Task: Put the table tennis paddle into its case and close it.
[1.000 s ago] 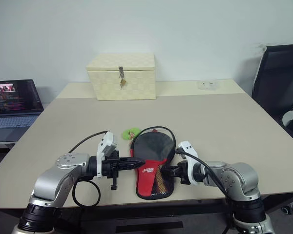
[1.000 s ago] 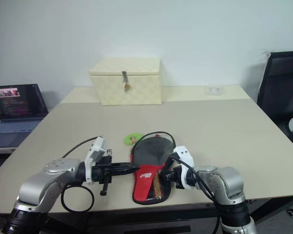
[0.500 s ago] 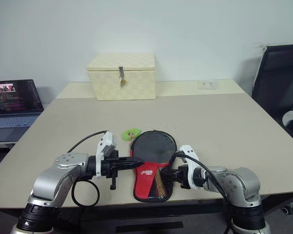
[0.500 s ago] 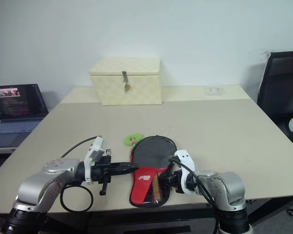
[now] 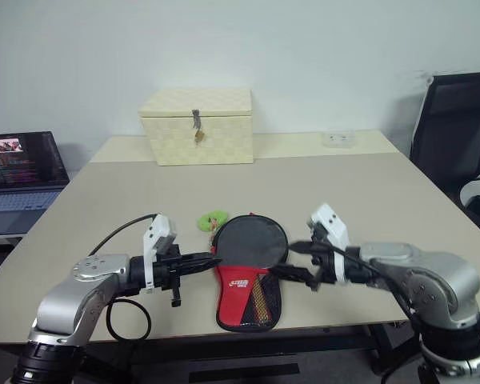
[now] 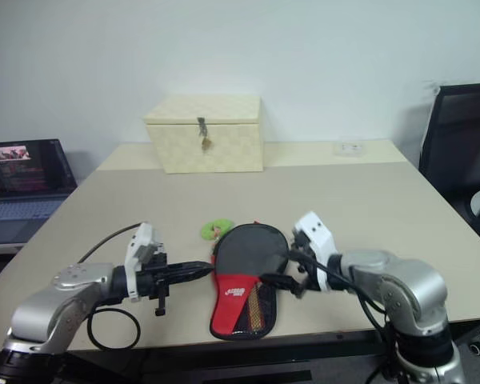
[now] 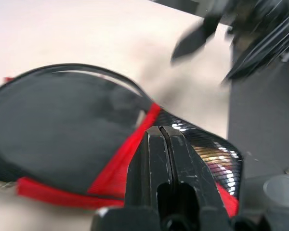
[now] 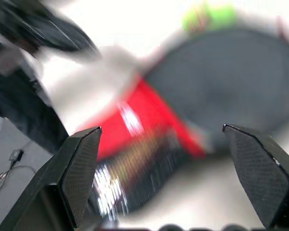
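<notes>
- the case [image 5: 246, 278] lies low in the centre of the frame on the table [image 5: 368, 200], its black flap laid flat; the paddle is not visible, likely inside.
- risk: the zip may not be fully run, and the left gripper [image 5: 211, 260], jaws shut and holding nothing, could nudge the soft pouch.
- the right gripper [image 5: 298, 261] hangs above the case's right edge, spread wide and empty.
- a green ring-shaped trinket touches the case's upper left; the cream box [image 5: 198, 126] and laptop [image 5: 20, 164] are well apart.
</notes>
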